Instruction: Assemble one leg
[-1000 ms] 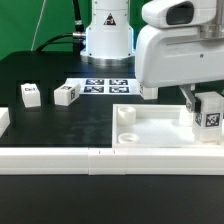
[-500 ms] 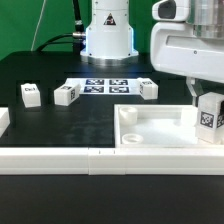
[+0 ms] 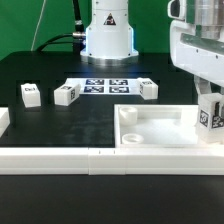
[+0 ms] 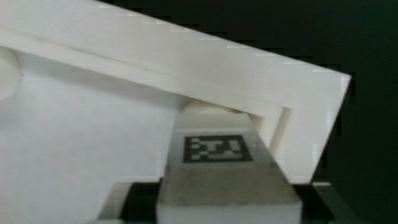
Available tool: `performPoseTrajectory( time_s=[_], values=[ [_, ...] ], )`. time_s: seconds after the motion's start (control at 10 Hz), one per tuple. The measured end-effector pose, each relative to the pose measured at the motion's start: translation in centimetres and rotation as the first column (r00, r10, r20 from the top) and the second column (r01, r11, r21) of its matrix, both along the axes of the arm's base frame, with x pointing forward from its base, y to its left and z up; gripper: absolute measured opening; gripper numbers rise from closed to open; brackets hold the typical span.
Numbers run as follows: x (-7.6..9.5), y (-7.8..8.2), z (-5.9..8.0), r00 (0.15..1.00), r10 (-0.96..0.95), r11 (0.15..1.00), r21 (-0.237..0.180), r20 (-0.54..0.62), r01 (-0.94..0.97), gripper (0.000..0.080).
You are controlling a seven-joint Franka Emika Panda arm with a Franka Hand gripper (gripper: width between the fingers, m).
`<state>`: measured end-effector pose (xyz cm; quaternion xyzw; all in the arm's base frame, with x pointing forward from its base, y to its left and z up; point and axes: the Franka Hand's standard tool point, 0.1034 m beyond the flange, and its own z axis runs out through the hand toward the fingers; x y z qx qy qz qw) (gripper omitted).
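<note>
Clamping the leg (image 4: pixel 217 150) from two sides, the pincer (image 3: pixel 208 102) is closed down to the block's width, with a finger pressed against each flank and nothing else in its hold. The leg is being screwed in at the corner of the white tray (image 3: pixel 160 132) nearest the exterior view's right. It is close against the raised wall there, with its lower end in the tray.

Its long axis looks upright, running down from the pincer toward the tabletop (image 3: pixel 60 125). One tagged face is turned to the exterior camera and another to the wrist camera.

The likely trouble is misalignment. If the leg sits slightly off the corner hole, which it hides itself, its end could turn without catching. It might then tilt in the grip or push the loose tray sideways. A slanted start could also jam it.

Farther out, three spare legs (image 3: pixel 66 94) lie behind the tray and to its left, near the marker board (image 3: pixel 105 85). Long border bars (image 3: pixel 100 160) lie along the front.
</note>
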<state>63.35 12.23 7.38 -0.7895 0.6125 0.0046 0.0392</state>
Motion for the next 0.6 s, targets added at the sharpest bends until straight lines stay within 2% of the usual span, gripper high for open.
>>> performPoseTrajectory(
  time_s=[0.3, 0.4, 0.5, 0.6],
  values=[
    [0.12, -0.05, 0.08, 0.994, -0.106, 0.994, 0.024, -0.008, 0.107, 0.0291],
    [0.11, -0.01, 0.08, 0.996, -0.087, 0.996, 0.024, -0.006, 0.087, 0.0291],
    [0.11, 0.01, 0.07, 0.999, -0.04, 0.999, 0.023, -0.002, 0.04, 0.0475],
    [0.12, 0.08, 0.08, 1.0, -0.003, 1.0, 0.022, 0.002, 0.003, 0.0589]
  ],
)
